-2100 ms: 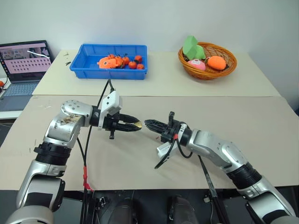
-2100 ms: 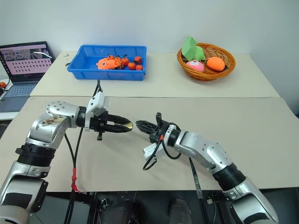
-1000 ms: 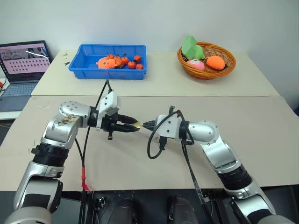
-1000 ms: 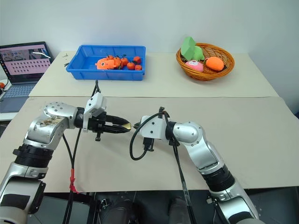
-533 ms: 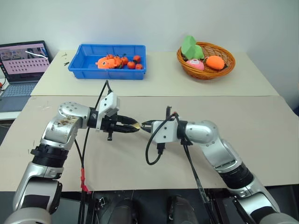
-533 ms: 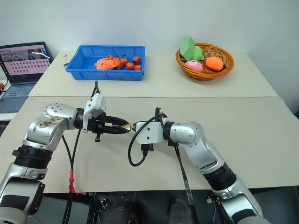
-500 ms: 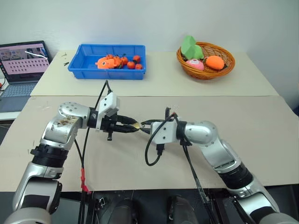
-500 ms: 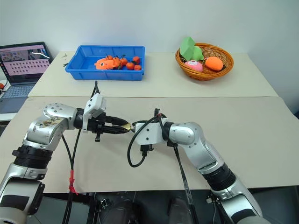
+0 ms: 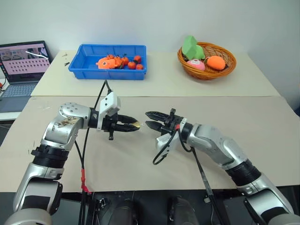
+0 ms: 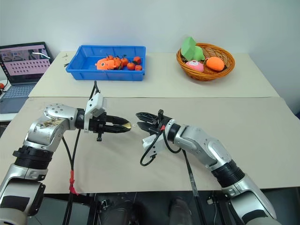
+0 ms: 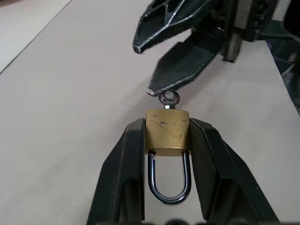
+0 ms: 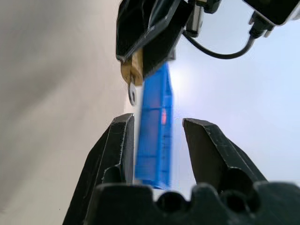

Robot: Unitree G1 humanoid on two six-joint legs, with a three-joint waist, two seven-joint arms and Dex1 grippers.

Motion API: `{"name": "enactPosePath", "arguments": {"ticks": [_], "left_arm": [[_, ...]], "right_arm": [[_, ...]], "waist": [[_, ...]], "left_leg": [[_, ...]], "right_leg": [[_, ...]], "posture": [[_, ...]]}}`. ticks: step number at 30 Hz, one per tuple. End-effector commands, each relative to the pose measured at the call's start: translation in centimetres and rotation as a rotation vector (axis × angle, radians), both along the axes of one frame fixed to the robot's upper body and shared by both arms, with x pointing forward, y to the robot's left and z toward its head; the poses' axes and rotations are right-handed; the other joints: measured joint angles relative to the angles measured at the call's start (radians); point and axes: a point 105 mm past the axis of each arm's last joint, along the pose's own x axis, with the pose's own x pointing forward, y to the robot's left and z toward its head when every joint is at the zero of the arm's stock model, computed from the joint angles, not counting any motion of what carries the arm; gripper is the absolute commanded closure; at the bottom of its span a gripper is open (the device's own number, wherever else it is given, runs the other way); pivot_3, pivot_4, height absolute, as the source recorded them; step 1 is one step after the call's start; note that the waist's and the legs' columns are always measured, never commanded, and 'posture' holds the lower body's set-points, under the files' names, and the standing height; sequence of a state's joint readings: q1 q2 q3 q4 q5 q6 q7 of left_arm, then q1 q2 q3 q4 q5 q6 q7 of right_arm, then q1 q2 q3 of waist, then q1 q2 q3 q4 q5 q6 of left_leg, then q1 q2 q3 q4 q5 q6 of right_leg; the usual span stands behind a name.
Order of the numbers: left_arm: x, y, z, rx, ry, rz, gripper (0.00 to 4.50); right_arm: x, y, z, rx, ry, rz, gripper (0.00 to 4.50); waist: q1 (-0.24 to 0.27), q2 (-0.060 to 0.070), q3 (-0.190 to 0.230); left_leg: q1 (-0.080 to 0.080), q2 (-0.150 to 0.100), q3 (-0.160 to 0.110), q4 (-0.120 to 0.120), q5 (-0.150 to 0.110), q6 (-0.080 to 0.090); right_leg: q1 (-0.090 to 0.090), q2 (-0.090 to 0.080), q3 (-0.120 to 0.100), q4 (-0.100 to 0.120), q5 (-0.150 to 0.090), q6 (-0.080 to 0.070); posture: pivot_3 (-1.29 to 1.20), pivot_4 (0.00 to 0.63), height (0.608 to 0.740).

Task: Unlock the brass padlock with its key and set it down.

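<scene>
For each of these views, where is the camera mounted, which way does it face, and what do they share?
Left eye view: on the head, looking forward and down over the table; both arms show.
Right eye view: its stereo twin, same scene.
Left wrist view: on the left wrist, looking along the left hand, clamped on the brass padlock with the key in it.
Right wrist view: on the right wrist, looking past the open right hand at the padlock.
Shared: both wrist views show padlock and key.

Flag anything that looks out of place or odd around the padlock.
Nothing damaged or spilled. The one oddity: the key sticks out of the brass padlock with nothing holding it. The left end effector grips the padlock's body in mid-air; the right end effector is open, just clear of the key.
</scene>
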State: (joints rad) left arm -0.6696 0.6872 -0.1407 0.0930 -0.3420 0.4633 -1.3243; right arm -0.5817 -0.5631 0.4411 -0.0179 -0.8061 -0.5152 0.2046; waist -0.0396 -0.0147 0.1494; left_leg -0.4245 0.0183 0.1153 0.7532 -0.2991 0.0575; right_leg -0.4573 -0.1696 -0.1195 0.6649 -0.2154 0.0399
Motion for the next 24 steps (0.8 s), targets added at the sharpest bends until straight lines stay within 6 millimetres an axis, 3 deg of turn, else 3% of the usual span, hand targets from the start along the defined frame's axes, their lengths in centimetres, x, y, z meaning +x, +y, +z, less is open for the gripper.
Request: {"name": "enactPosePath", "arguments": {"ticks": [1, 6, 13, 24], "left_arm": [[-0.1, -0.3, 1.3, -0.006, -0.047, -0.023, 3.65], [0.0, -0.3, 1.5, -0.006, -0.049, -0.02, 3.65], [0.0, -0.3, 1.5, -0.005, -0.052, -0.018, 3.65], [0.1, -0.2, 1.5, -0.006, -0.054, -0.012, 3.65]], "right_arm": [[-0.1, -0.1, 1.0, 0.023, -0.116, 0.029, 2.41], [0.1, -1.0, -1.0, -0.021, -0.084, 0.022, 2.41], [0.2, -2.1, -2.3, -0.055, -0.069, 0.014, 2.41], [-1.4, 0.7, -0.7, -0.016, -0.102, 0.097, 2.41]], "waist": [[-0.003, 0.0, 0.0], [-0.003, 0.0, 0.0], [-0.002, 0.0, 0.0], [-0.003, 0.0, 0.0]], "left_leg": [[0.0, 0.0, 0.0, 0.0, 0.0, 0.0], [0.0, 0.0, 0.0, 0.0, 0.0, 0.0], [0.0, 0.0, 0.0, 0.0, 0.0, 0.0], [0.0, 0.0, 0.0, 0.0, 0.0, 0.0]], "right_leg": [[0.0, 0.0, 0.0, 0.0, 0.0, 0.0], [0.0, 0.0, 0.0, 0.0, 0.0, 0.0], [0.0, 0.0, 0.0, 0.0, 0.0, 0.0], [0.0, 0.0, 0.0, 0.0, 0.0, 0.0]], "posture": [[0.0, 0.15, 0.684], [0.0, 0.15, 0.684], [0.0, 0.15, 0.684], [0.0, 0.15, 0.684]]}}
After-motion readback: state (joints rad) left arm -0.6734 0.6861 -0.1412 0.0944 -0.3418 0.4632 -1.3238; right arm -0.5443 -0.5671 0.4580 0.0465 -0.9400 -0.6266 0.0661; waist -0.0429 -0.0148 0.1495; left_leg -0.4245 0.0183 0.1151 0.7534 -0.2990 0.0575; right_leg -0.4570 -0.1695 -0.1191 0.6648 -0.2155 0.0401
